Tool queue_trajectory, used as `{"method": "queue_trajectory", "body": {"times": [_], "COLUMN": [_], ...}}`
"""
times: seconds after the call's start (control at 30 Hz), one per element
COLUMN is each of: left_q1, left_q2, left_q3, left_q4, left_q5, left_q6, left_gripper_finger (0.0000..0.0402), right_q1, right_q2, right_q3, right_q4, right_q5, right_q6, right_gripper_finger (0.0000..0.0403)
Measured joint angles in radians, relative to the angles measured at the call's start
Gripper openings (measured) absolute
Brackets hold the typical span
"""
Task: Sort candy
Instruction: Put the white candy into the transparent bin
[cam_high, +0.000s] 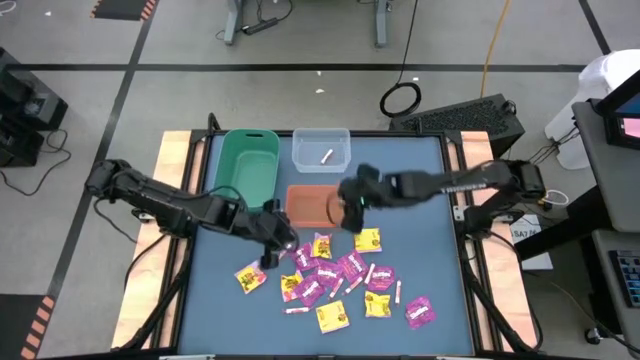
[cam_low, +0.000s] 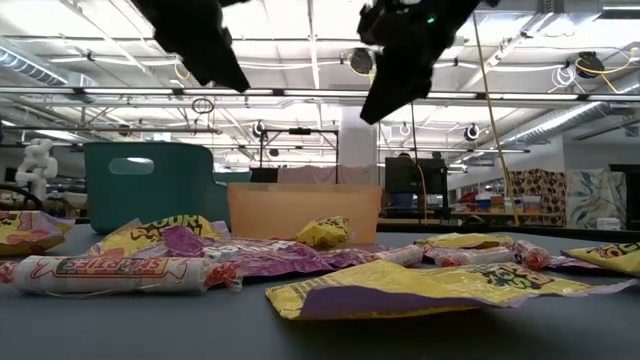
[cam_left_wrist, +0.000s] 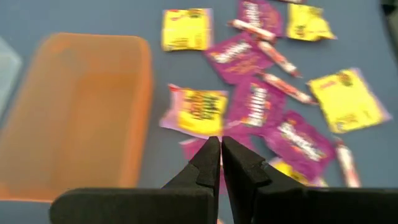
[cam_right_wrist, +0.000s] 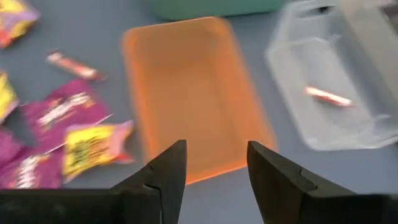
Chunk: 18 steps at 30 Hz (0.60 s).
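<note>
I see the candy (cam_high: 330, 285) strewn flat across the near half of the desk (cam_high: 420, 180), with one stick already in the clear bin (cam_high: 321, 150); the orange bin (cam_right_wrist: 186, 99) looks empty. My right gripper (cam_right_wrist: 211, 165) hovers over the orange bin, fingers spread, holding nothing; my left gripper (cam_left_wrist: 221, 152) hangs above the pile, fingers clenched, empty. These packets look light, crinkly and slippery; I'd pinch a raised edge, and take sticks across the middle.
</note>
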Motion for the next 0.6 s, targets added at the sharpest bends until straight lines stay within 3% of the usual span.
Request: {"method": "queue_trajectory", "body": {"times": [0.23, 0.6], "left_q1": [-0.156, -0.250], "left_q2": [0.021, 0.185], "left_q3": [-0.005, -0.005], "left_q4": [-0.012, -0.063], "left_q5": [-0.066, -0.203], "left_q6": [-0.052, -0.256], "left_gripper_finger": [0.0039, 0.0174], "right_q1": [0.238, 0.468], "right_q2": [-0.002, -0.002], "right_q3": [-0.124, -0.216], "right_q4": [0.083, 0.257], "right_q5": [0.154, 0.261], "right_q6": [0.098, 0.138], "right_gripper_finger": [0.0160, 0.0160]}}
